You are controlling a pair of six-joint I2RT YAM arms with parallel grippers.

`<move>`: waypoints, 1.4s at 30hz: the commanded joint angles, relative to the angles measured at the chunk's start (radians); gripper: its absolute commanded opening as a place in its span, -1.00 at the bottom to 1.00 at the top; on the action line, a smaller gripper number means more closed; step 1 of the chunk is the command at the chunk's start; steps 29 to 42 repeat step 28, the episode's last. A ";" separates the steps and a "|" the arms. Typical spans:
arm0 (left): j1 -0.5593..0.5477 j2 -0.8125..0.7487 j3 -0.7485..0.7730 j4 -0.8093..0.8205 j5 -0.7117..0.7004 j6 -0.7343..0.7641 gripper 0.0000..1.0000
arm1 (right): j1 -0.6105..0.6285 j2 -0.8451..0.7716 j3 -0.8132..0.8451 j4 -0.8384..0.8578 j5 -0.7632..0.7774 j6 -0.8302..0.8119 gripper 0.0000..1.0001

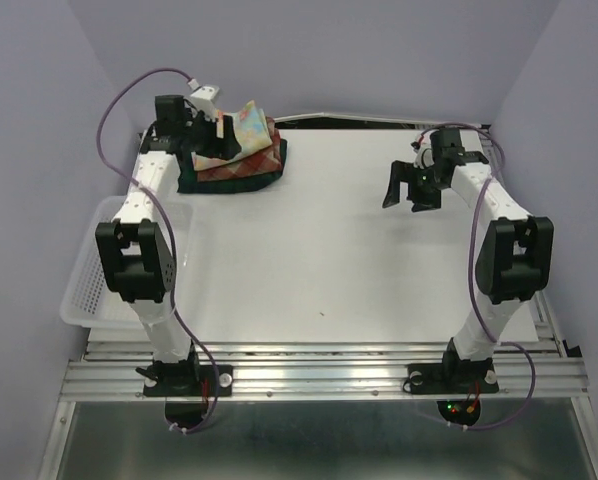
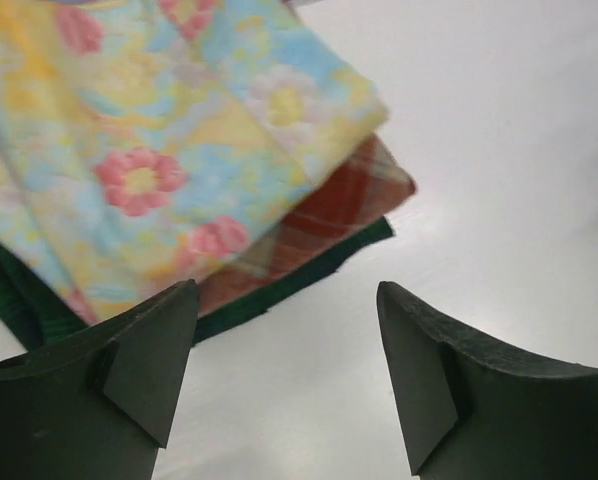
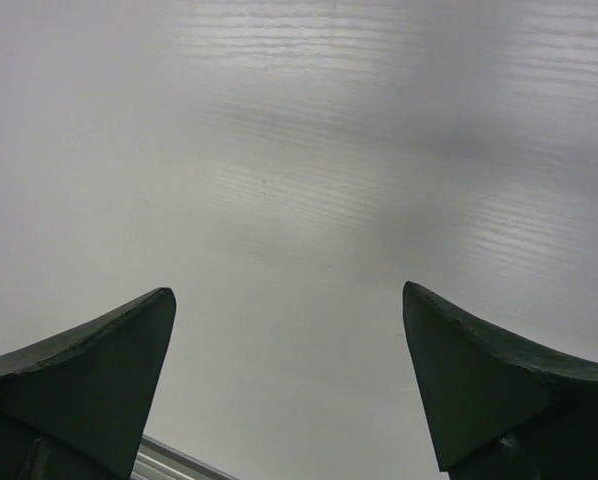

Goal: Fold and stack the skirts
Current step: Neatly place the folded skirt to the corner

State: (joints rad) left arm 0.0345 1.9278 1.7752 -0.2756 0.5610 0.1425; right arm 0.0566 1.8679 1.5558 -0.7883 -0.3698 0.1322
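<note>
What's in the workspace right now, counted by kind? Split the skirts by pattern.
pastel floral skirt: 1
red-and-cream plaid skirt: 1
dark green skirt: 1
white mesh basket: 1
Total: 4

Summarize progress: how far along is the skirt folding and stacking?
Done: floral skirt lies on red plaid skirt on green skirt, all folded and stacked. In hand: nothing; left gripper open beside them, right gripper open over the table. Left: apparently nothing, maybe flattening the top skirt's raised edge.
</note>
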 commanded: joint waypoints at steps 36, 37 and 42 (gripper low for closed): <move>-0.258 -0.917 -0.856 0.009 -0.299 0.129 0.97 | -0.003 -0.653 -0.642 0.172 0.011 -0.246 1.00; -0.258 -0.917 -0.856 0.009 -0.299 0.129 0.97 | -0.003 -0.653 -0.642 0.172 0.011 -0.246 1.00; -0.258 -0.917 -0.856 0.009 -0.299 0.129 0.97 | -0.003 -0.653 -0.642 0.172 0.011 -0.246 1.00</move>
